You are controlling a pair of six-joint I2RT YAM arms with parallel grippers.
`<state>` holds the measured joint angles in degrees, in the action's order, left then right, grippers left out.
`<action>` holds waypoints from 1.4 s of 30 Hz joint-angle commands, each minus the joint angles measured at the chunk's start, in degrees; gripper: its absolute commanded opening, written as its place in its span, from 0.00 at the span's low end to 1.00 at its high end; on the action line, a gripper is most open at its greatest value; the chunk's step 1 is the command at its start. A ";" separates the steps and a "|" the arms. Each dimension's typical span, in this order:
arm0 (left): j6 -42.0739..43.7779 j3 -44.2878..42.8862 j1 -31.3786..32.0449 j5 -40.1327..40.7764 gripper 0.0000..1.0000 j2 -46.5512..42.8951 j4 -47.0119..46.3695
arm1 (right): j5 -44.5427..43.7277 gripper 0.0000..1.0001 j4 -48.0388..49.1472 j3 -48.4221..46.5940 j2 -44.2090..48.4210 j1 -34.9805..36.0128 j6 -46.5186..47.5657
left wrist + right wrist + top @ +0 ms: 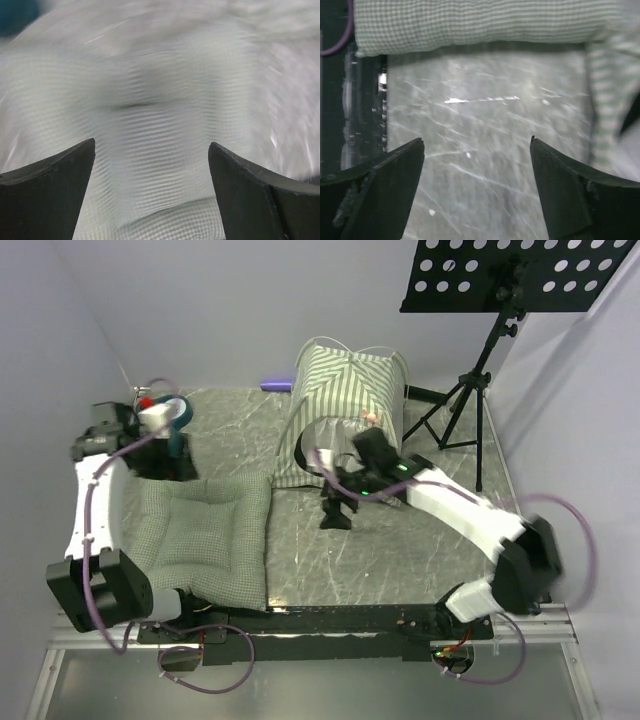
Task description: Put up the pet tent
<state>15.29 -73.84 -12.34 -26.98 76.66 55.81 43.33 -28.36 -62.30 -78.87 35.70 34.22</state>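
Note:
The pet tent point(345, 390) stands upright at the back of the table, with green-and-white stripes and thin white poles arched over its top. My right gripper point(336, 512) hangs just in front of it, over bare marble. In the right wrist view that gripper point(477, 150) is open with only table between its fingers, and the tent's striped fabric point(606, 100) shows at the right edge. My left gripper point(170, 460) is at the far left, above the back corner of the cushion. The left wrist view shows that gripper point(151, 150) open over blurred checked fabric.
A flat green-checked quilted cushion point(205, 530) lies front left, and its edge point(470, 22) fills the top of the right wrist view. A black music stand point(480, 370) rises at the back right. A small purple object point(275, 385) lies behind the tent's left side.

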 commanded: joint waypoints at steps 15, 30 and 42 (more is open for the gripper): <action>-2.63 8.72 -22.55 16.52 1.00 13.77 -3.78 | -6.94 1.00 18.61 -3.51 -22.10 17.03 12.62; 1.15 14.43 -23.87 10.39 0.95 17.28 -6.42 | -13.01 0.98 19.30 -20.04 -37.93 21.60 -1.86; 4.57 8.11 -22.38 -7.82 0.12 13.00 -0.28 | -11.78 0.07 33.80 -19.08 -35.30 22.30 -8.46</action>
<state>17.37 -60.75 -35.90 -26.22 95.26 51.53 29.28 -4.75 -80.49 -118.04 57.23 29.30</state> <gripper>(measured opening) 0.245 0.271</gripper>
